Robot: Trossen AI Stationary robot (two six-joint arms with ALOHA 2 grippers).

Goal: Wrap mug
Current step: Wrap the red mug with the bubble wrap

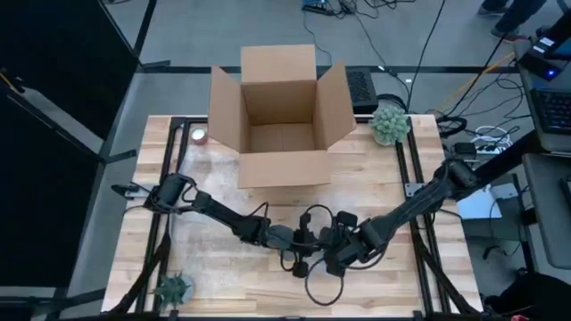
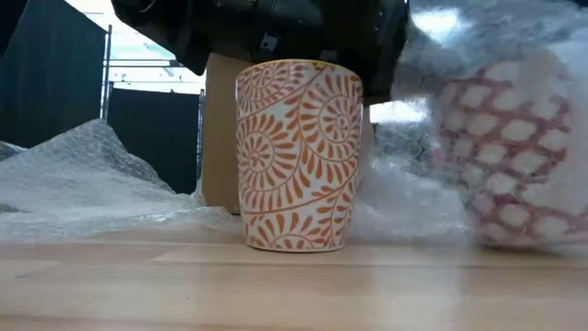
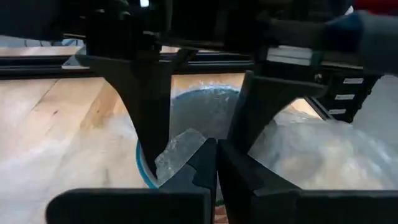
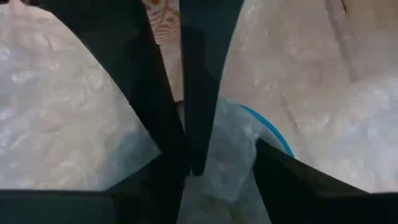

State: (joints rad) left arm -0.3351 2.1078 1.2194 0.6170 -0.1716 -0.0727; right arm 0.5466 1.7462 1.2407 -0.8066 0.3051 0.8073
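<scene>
The step in hand appears to be tucking wrap into the mouth of the mug: the white ceramic mug with an orange scroll pattern and a blue inner rim [image 2: 299, 154] stands upright on the pale wooden table [image 1: 375, 169], at its near-centre edge where both arms meet. The left gripper [image 3: 214, 162] sits just beside the rim with its fingers pressed together, pinching a fold of the clear bubble wrap sheet [image 2: 83, 179] that lies partly inside the mug. The right gripper [image 4: 186, 155] hangs directly over the mug mouth, its fingers spread apart around a fold of the same wrap at the rim. The next move likely calls for pushing the pinched film down into the cup without tipping it, then freeing one gripper to draw the loose sheet around the wall. A second, already bubble-wrapped object with a red lattice pattern [image 2: 514, 147] stands just beside the mug and limits room on that side. The open brown cardboard box [image 1: 279, 116] waits well apart at the far edge, with a small green plant [image 1: 389, 123] beside it.
</scene>
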